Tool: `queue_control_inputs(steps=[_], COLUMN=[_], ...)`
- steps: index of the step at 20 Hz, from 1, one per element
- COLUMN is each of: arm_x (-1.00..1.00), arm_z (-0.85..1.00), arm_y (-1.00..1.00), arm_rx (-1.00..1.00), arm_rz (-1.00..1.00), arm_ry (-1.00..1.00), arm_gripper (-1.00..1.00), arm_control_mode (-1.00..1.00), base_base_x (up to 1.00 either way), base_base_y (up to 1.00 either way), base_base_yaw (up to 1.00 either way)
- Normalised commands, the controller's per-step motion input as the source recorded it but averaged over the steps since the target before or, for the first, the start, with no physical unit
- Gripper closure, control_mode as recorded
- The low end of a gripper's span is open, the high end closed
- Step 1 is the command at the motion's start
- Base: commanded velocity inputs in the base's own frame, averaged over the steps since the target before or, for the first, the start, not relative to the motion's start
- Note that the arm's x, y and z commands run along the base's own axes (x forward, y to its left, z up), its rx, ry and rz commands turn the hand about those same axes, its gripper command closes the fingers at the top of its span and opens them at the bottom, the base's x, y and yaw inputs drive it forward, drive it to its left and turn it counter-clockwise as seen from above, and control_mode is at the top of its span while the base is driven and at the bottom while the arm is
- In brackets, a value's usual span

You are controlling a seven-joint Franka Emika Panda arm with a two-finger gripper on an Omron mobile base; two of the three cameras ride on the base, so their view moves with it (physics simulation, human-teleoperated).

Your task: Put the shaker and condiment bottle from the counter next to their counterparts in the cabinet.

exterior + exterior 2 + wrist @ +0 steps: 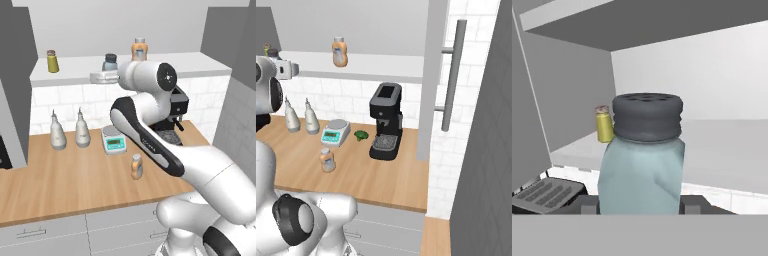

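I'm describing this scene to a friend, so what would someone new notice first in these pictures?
The big white arm, reaching up to the cabinet shelf with the pale blue-grey shaker clamped in its gripper. On that shelf stand a yellow-green shaker at the left and a bulging orange bottle further right. Below, a small orange condiment bottle stands alone on the wooden counter.

I'm in a rendered kitchen: wooden counter (75,185) over grey drawer fronts (45,232), white tile backsplash (65,102), open white cabinet (75,75) shelf above. On the counter: black coffee machine (386,122), kitchen scale (114,140), two pale bottles (69,131). Tall fridge-like door handle (452,75) on the right.
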Motion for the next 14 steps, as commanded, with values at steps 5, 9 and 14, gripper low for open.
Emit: queue_control_inputs(steps=[5, 9, 14], arm_x=[0.20, 0.29, 0.24], arm_z=[-0.03, 0.00, 0.03], arm_y=[0.00, 0.02, 0.27], arm_rx=[0.00, 0.00, -0.02], arm_rz=[0.00, 0.01, 0.02], arm_ry=[-0.05, -0.15, -0.03], arm_gripper=[1.00, 1.00, 1.00], arm_control_mode=[-1.00, -1.00, -1.00], base_base_x=[0.00, 0.00, 0.00], base_base_y=[0.00, 0.00, 0.00], base_base_yaw=[0.00, 0.00, 0.00])
